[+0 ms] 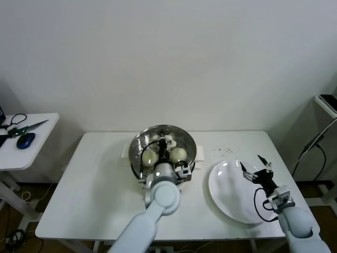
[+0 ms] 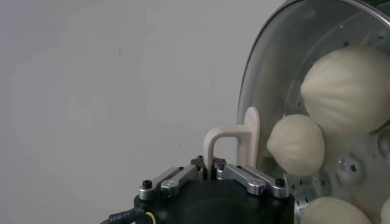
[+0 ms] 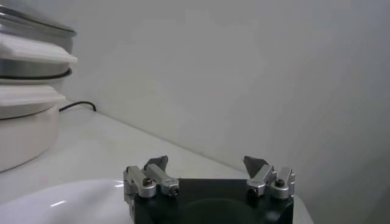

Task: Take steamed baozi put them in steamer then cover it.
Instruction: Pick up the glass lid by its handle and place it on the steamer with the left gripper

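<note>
The steamed baozi (image 1: 179, 154) are held inside the steamer (image 1: 138, 145) at the table's (image 1: 95, 179) centre, under the glass cover (image 2: 262, 67). The cover's white handle (image 2: 234, 137) is clamped by the left gripper (image 1: 163, 144). The right gripper (image 1: 256, 166) is spread wide above the white plate (image 1: 231, 192), on the right.

Setting: an indoor robot test room or lab, not a home kitchen. Evidence: a plain white wall (image 1: 174, 58); a bare white table (image 1: 95, 179) as sole work surface; a side table (image 1: 29, 150) carrying a blue computer mouse (image 1: 25, 140) and scissors (image 1: 29, 127); cables trailing to the floor (image 1: 16, 211).
</note>
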`<move>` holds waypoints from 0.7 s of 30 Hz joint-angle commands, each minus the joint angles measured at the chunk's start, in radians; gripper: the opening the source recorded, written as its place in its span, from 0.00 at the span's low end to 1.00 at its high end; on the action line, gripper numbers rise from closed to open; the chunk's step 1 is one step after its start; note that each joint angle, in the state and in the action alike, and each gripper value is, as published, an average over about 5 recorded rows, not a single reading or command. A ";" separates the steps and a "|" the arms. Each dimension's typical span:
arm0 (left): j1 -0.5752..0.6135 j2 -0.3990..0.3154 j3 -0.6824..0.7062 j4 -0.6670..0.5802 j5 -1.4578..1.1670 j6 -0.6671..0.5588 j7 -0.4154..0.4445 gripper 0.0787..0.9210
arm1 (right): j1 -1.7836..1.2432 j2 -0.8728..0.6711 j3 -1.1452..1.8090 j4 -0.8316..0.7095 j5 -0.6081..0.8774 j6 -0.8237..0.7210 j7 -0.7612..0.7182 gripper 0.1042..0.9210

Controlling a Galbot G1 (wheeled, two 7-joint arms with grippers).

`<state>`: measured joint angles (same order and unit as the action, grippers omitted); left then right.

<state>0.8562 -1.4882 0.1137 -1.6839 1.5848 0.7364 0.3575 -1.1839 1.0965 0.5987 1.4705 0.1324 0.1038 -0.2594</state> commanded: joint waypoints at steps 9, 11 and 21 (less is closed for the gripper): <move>0.010 -0.009 -0.004 0.021 -0.015 0.049 -0.048 0.09 | 0.000 0.007 0.003 -0.005 -0.009 0.007 -0.010 0.88; 0.011 -0.009 -0.004 0.022 -0.018 0.049 -0.057 0.09 | 0.000 0.009 0.004 -0.007 -0.011 0.008 -0.011 0.88; 0.014 -0.011 -0.004 0.035 -0.033 0.049 -0.094 0.09 | -0.002 0.017 0.009 -0.012 -0.020 0.013 -0.019 0.88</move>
<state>0.8703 -1.4980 0.1105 -1.6571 1.5575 0.7364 0.2894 -1.1845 1.1121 0.6063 1.4596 0.1145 0.1158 -0.2762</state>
